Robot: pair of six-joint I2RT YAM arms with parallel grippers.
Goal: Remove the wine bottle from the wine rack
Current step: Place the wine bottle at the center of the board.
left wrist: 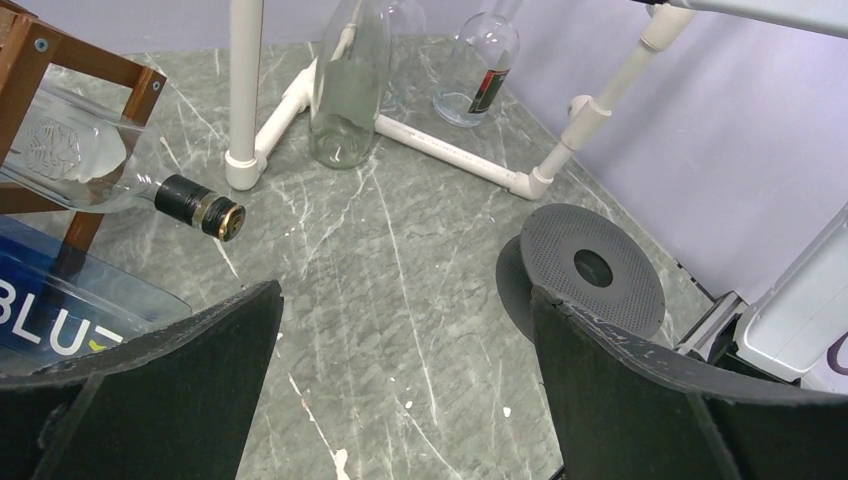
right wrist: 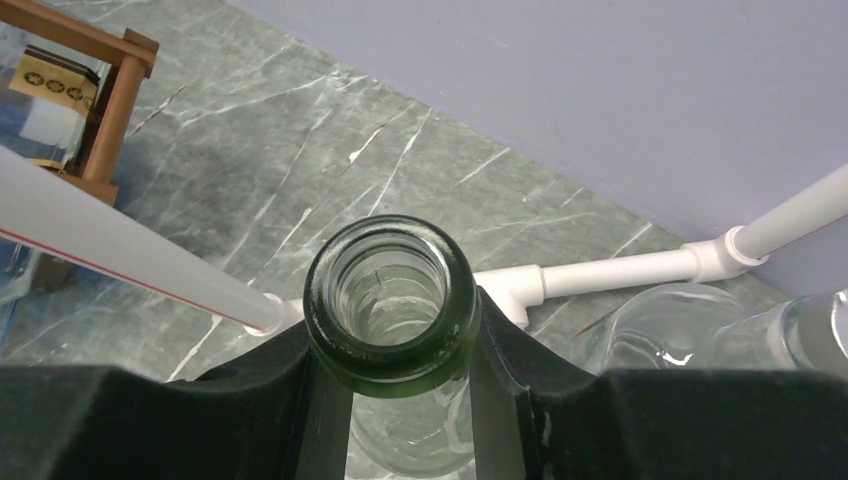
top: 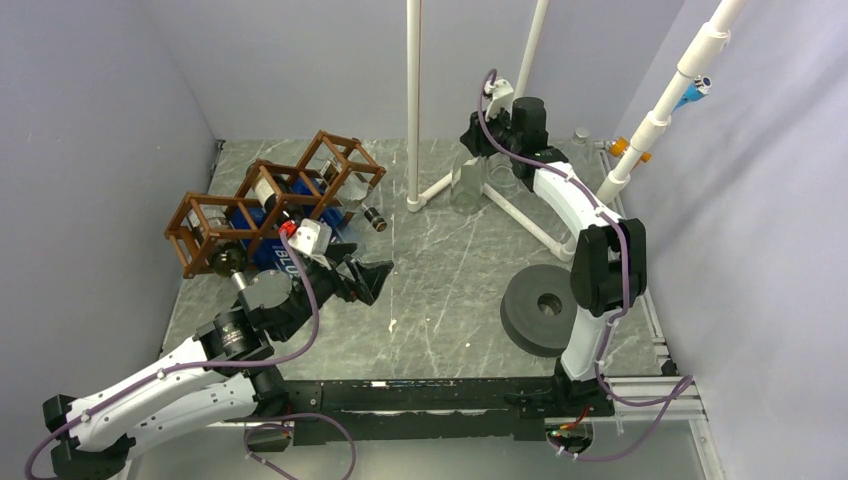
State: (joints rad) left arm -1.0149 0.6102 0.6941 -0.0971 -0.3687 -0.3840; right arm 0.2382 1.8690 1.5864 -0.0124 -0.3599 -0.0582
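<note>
1. The wine bottle (right wrist: pixel 392 372), clear glass with a green lip, is standing upright at the far side of the table (left wrist: pixel 400 250), well apart from the wine rack (left wrist: pixel 90 58). It looks to be off the rack already. I cannot tell whether its base is fully resting on the table.
2. The right gripper (right wrist: pixel 395 410) is clamping the bottle's neck just under the lip, 1 finger on each side.
3. A white pipe frame (left wrist: pixel 440 150) is lying just beside the bottle, and 1 more glass bottle (left wrist: pixel 480 70) is standing close behind it.
4. The left gripper (left wrist: pixel 403 300) is hanging near the rack with its jaws spread wide and holding nothing.
5. A capped bottle (left wrist: pixel 110 175) is lying in a rack cell, its dark neck poking out toward that gripper.
6. Risks, as I am judging them:
   - The tall bottle may tip if the fingers let go before the base is sitting flat.
   - Smooth glass could be slipping through a grip this high on the neck.
   - A sideways pull may knock it into the pipe or the neighbouring glass.
   - A careless left swing may nudge the capped bottle out of its cell.
</note>
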